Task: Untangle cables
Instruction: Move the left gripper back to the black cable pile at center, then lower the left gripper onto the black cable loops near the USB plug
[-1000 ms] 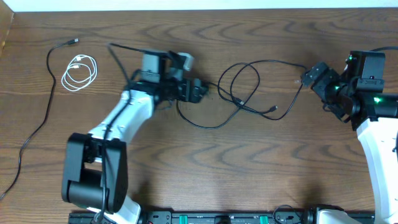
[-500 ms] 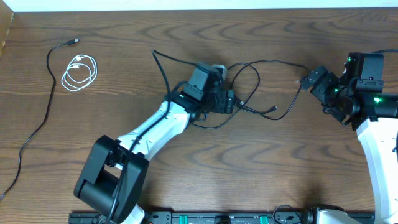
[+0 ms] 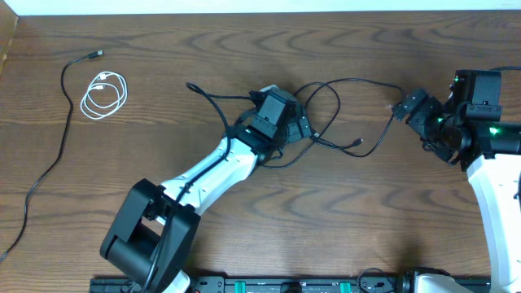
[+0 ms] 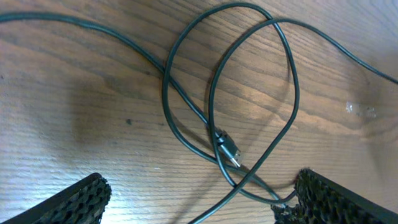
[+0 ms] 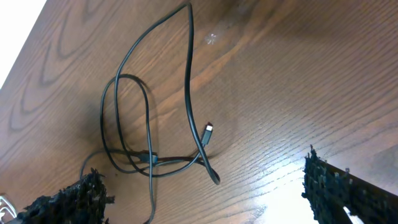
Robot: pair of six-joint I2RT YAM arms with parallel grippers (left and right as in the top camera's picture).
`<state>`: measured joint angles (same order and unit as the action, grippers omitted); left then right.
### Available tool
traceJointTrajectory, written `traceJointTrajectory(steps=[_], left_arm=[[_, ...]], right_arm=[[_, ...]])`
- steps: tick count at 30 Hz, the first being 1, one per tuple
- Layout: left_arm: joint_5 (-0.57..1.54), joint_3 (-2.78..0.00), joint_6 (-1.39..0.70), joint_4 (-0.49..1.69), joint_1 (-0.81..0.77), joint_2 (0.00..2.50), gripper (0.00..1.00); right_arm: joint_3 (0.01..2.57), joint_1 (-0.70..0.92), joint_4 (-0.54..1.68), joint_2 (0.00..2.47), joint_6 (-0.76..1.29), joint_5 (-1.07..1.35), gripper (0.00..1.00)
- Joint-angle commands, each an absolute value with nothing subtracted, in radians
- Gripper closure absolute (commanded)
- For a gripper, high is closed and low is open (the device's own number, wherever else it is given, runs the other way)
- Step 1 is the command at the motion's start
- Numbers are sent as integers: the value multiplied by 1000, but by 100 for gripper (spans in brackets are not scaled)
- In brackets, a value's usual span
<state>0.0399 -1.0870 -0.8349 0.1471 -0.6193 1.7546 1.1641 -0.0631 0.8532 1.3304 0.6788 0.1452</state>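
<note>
Black cables [image 3: 356, 80] partly under left arm [image 3: 220, 167]

bench [image 3: 350, 220]: brown wood, wavy dark grain, fills all three views | white strip [image 3: 244, 6]: runs along the bench's far edge | black rail [image 3: 212, 285]: along the near edge, green parts on it | pale wooden edge [image 3: 5, 41]: far left corner

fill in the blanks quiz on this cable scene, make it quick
1. The coiled cord lying apart from the tangle is ___.
2. The left end effector hangs over the tangle with jaws ___.
3. The tangle is all ___ in colour.
Missing words: white; open; black.
</note>
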Motion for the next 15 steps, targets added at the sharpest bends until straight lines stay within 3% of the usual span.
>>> traceJointTrajectory(steps=[1, 10, 15], left_arm=[[-17, -1105, -919, 125, -654, 1806, 4], [-17, -1107, -994, 51, -694, 1909, 4], [-18, -1182, -836, 154, -716, 1949, 3]], right_arm=[[1170, -64, 860, 1316, 630, 168, 1], [1170, -64, 867, 1316, 612, 167, 1], [1170, -64, 865, 1316, 612, 167, 1]])
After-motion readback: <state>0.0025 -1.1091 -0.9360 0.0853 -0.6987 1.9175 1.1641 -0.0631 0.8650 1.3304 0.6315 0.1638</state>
